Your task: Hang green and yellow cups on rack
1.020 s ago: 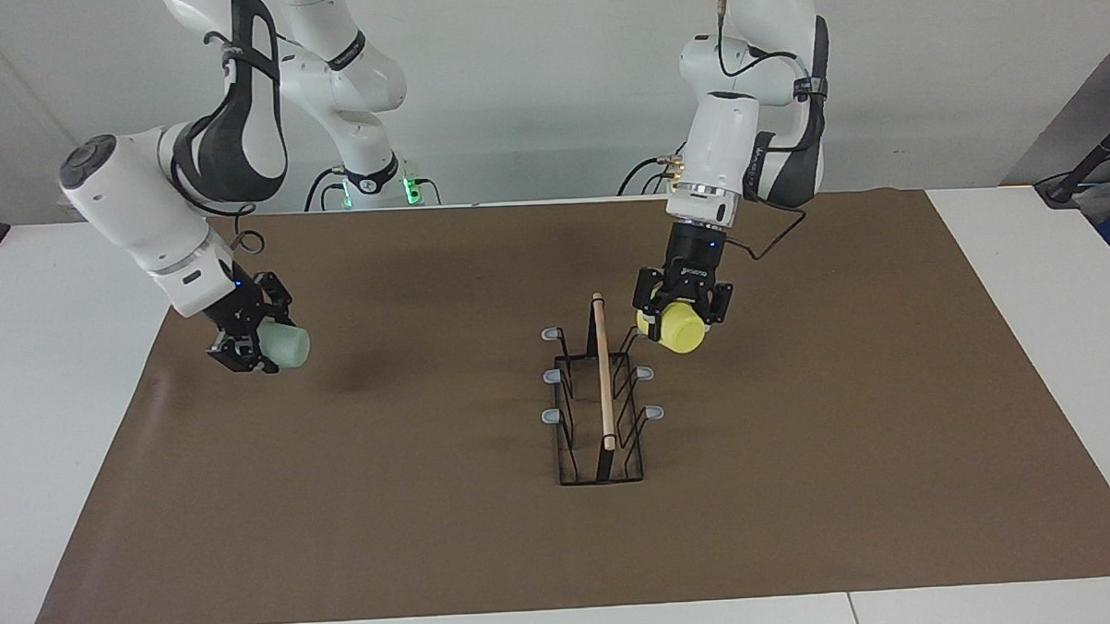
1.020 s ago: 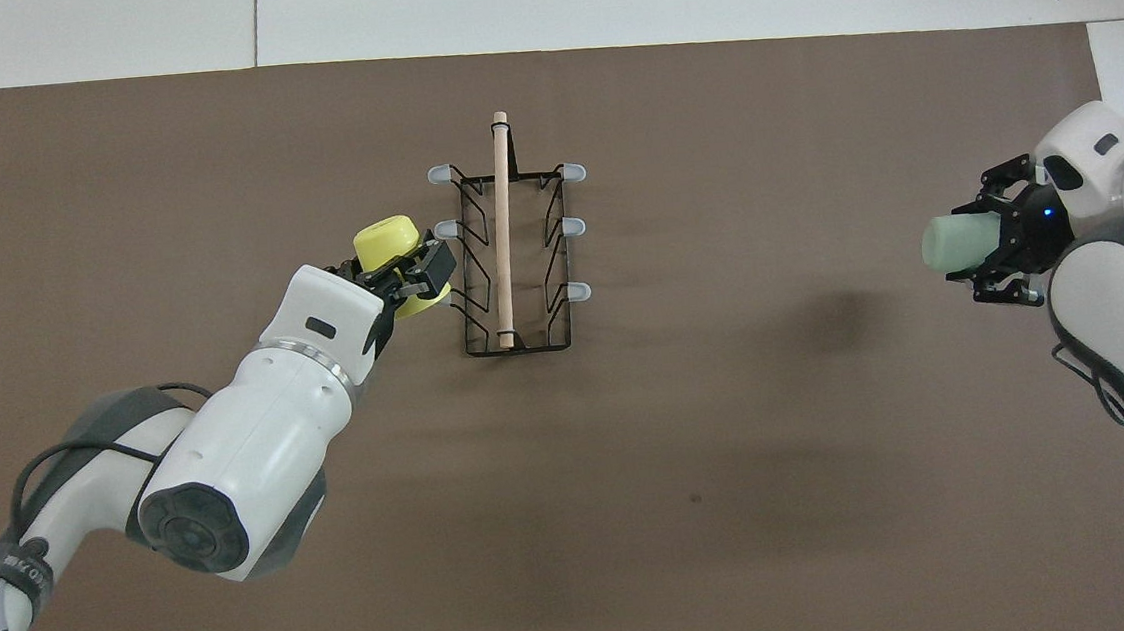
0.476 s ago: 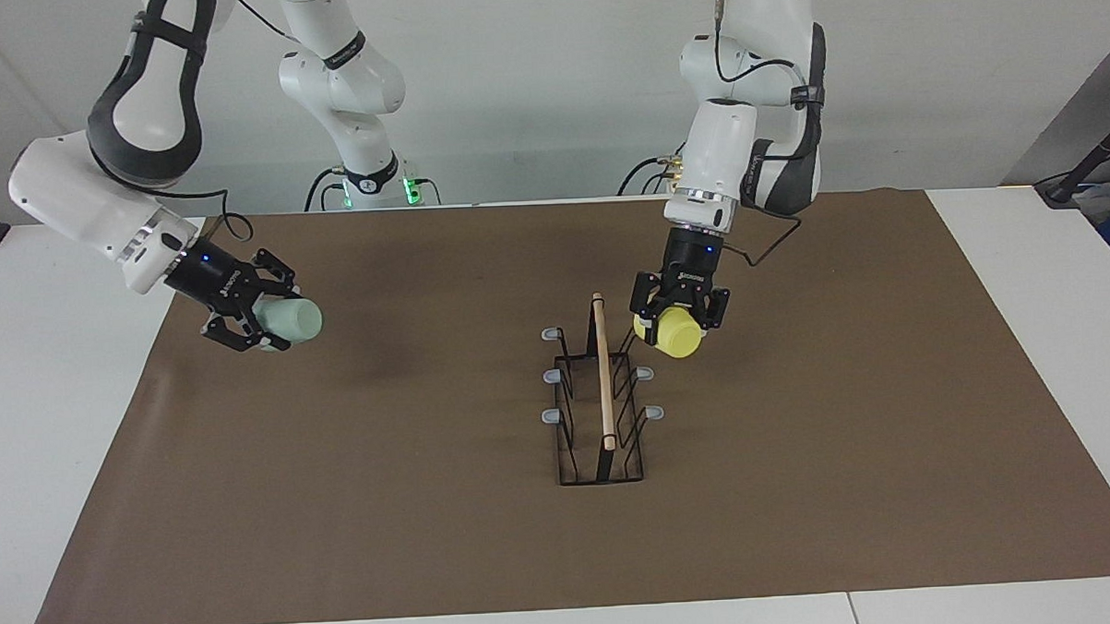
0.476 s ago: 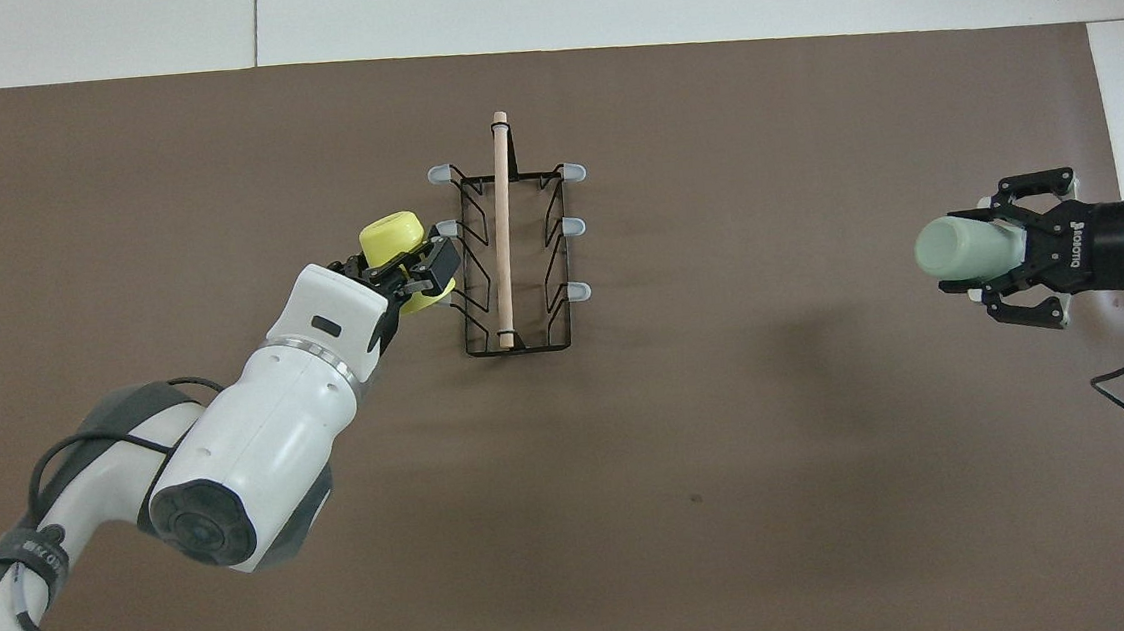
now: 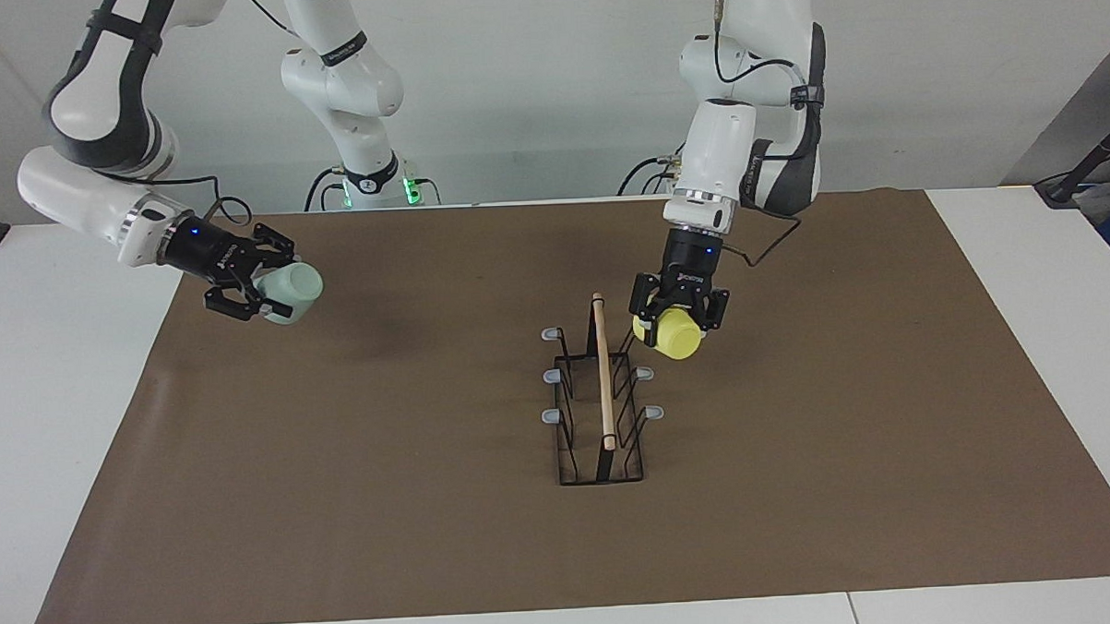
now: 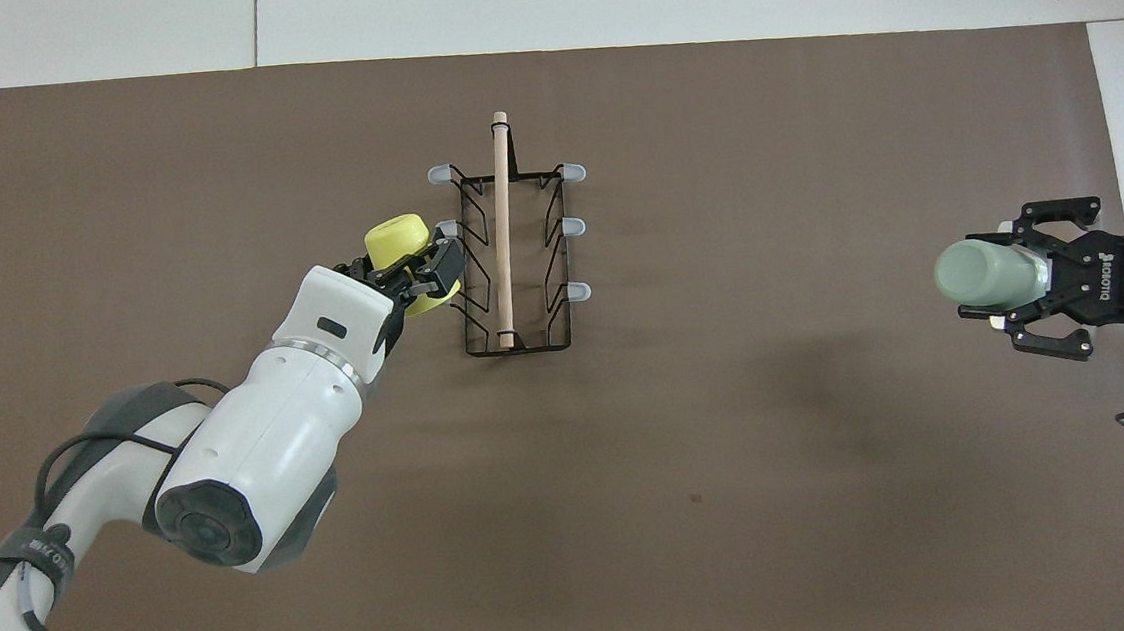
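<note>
The rack (image 5: 600, 398) stood mid-mat. The left gripper (image 5: 677, 319) pinched the yellow cup (image 5: 674, 334) just beside the rack's robot-end prongs (contact unclear). The right gripper (image 5: 257, 284) clasped the green cup (image 5: 294, 291), raised well apart from the rack, toward the right arm's end.

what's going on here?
Both arms are carrying cups toward the rack, which stands mid-table on the brown mat with all six prongs bare. The left gripper holds the yellow cup right beside the rack's prongs. The right gripper holds the green cup in the air near the right arm's end.
</note>
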You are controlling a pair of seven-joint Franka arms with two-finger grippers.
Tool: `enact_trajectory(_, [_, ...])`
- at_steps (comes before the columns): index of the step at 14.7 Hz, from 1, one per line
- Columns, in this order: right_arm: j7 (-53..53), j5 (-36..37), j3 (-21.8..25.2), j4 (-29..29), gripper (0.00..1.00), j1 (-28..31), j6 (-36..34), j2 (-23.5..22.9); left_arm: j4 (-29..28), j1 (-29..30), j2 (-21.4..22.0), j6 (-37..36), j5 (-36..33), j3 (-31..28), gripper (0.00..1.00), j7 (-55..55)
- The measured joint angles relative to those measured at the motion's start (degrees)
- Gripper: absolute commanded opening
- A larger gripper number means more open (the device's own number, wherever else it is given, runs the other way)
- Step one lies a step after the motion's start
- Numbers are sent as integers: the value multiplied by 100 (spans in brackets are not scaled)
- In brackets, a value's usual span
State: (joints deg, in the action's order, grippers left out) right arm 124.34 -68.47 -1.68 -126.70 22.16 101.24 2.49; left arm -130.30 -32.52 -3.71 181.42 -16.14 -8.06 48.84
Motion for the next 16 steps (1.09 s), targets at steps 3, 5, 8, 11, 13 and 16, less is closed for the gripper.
enact_trajectory(3, [341, -733, -18, -276, 32, -375, 22, -54, 10, -13, -16, -96, 0, 22, 0, 0])
enact_trajectory(5, [687, -1549, -26, -469, 32, -756, 66, -170, 10, -19, -36, -111, 0, 34, 0, 0])
enact_trajectory(8, [978, -2704, -39, -712, 32, -1473, 450, -335, 4, -55, -61, -118, 0, 66, 0, 46])
enact_trajectory(11, [1156, -4061, -54, -874, 32, -2347, 993, -338, -14, -176, -66, -237, 0, 68, 0, 261])
enact_trajectory(13, [1290, -4856, -63, -935, 32, -2924, 1307, -334, -8, -229, -58, -525, 0, 72, 0, 296])
enact_trajectory(16, [1636, -5967, -67, -975, 32, -3623, 1662, -329, 16, -257, 18, -972, 0, 76, 0, 310])
